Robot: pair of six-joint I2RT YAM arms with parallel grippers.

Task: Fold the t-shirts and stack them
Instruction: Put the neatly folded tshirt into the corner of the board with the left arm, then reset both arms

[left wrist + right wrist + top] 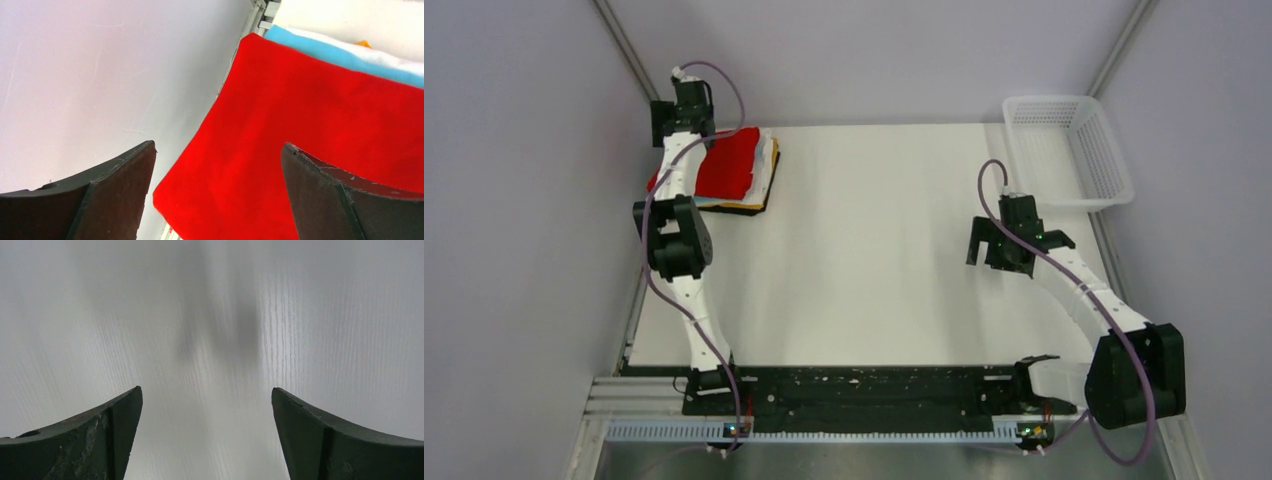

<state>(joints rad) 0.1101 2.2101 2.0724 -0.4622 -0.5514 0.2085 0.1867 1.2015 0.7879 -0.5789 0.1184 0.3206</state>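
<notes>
From above, the red t-shirt (729, 165) tops the folded stack (759, 190) at the table's (874, 270) far-left corner, hard against the wall, and the middle of the table is open to you. Your left arm stretches long, with the left gripper (667, 125) at the stack's far edge. Your right gripper (989, 250) hangs near the basket (1069, 150).

In the left wrist view the fingers (120, 190) are spread over the red cloth's corner, with the teal shirt (345, 57) peeking out beyond it.

In the right wrist view the fingers (110, 435) are spread above bare table.

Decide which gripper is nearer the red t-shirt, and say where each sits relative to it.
Left. The left gripper is open right above the red t-shirt's edge by the wall; the right gripper, also open, is far across the table, near the basket.
</notes>
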